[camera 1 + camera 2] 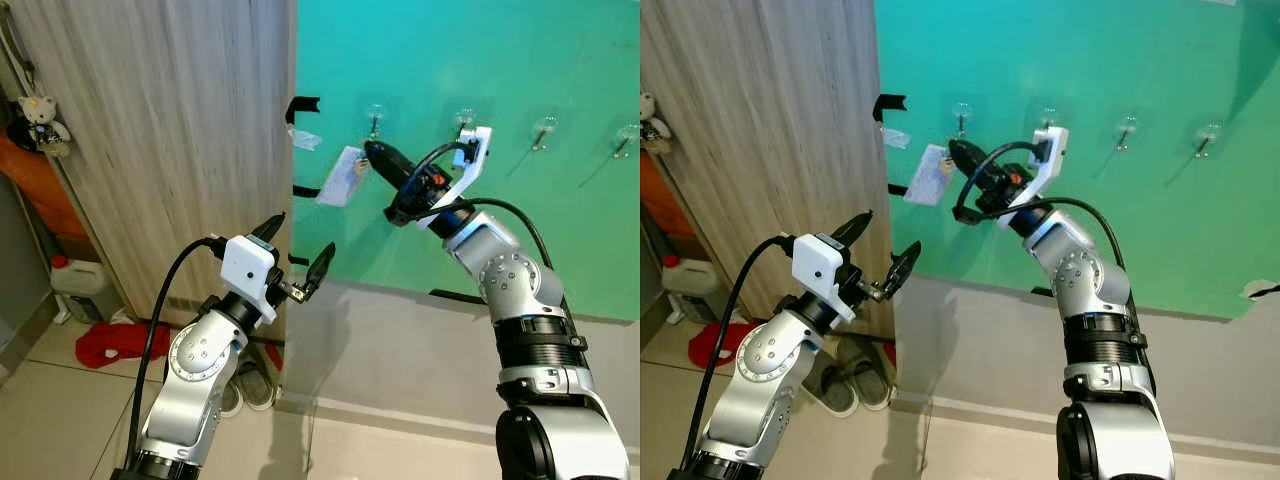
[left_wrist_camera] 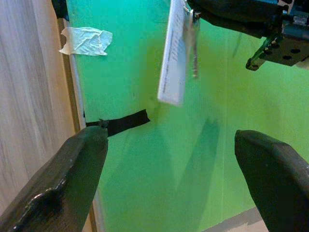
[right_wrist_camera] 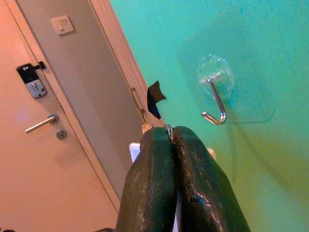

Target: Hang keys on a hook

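My right gripper (image 1: pixel 368 151) is raised against the green wall (image 1: pixel 450 60), shut on the ring of the keys. A white tag (image 1: pixel 342 176) and a key (image 2: pixel 194 48) dangle from it. It sits just below and beside the leftmost clear-backed metal hook (image 1: pixel 375 120). In the right wrist view the hook (image 3: pixel 216 104) is a little beyond the closed fingertips (image 3: pixel 159 140), apart from the ring. My left gripper (image 1: pixel 298 248) is open and holds nothing, lower down near the wood panel's edge, pointing at the wall.
Three more hooks (image 1: pixel 465 120) (image 1: pixel 543 130) (image 1: pixel 625 138) line the wall to the right. A wood panel (image 1: pixel 170 150) stands on the left, with black tape (image 1: pixel 303 104) at its edge. A grey ledge (image 1: pixel 400 340) runs below. Red cloth (image 1: pixel 110 343) and shoes (image 1: pixel 250 385) lie on the floor.
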### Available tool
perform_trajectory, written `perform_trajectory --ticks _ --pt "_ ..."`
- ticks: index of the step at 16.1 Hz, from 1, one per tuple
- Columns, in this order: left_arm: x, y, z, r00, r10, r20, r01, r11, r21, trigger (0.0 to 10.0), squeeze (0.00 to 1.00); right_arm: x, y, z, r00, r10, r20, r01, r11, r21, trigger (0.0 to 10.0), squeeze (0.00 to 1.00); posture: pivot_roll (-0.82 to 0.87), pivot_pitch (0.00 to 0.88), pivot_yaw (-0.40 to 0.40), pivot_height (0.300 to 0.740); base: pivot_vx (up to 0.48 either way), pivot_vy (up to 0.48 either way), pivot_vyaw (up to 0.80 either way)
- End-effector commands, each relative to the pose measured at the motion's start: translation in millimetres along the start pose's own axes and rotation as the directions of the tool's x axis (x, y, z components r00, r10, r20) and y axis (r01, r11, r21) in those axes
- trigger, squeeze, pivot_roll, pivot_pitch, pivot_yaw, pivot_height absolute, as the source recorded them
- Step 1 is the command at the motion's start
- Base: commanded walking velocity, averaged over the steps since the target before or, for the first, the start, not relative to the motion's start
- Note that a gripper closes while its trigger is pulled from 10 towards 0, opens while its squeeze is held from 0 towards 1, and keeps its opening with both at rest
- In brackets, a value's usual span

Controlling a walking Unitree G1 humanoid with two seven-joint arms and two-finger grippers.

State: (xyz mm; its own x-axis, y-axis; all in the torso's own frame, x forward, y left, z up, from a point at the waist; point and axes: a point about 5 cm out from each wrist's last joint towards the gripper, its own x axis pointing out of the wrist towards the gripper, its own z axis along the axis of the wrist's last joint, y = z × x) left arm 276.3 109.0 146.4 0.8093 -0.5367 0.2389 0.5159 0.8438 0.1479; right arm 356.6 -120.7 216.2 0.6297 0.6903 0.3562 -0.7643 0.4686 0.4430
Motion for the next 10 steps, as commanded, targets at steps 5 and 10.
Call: perform_trajectory --ticks 5,10 --pt "2.4 -3.3 5.1 1.0 -0.02 0.025 0.02 1.0 0.003 10.0 0.0 6.2 -3.4 17.9 0.996 -0.018 0.082 0.016 0.999 0.035 10.0 0.0 0.09 0.0 -0.058 0.74 0.0 0.0 0.0" --pt "1.4 -3.6 3.5 1.0 -0.016 0.01 0.016 1.0 -0.001 10.0 0.0 6.7 -18.5 12.8 0.99 -0.11 0.09 0.092 0.977 0.191 10.0 0.0 0.1 0.0 -0.067 0.74 0.0 0.0 0.0"
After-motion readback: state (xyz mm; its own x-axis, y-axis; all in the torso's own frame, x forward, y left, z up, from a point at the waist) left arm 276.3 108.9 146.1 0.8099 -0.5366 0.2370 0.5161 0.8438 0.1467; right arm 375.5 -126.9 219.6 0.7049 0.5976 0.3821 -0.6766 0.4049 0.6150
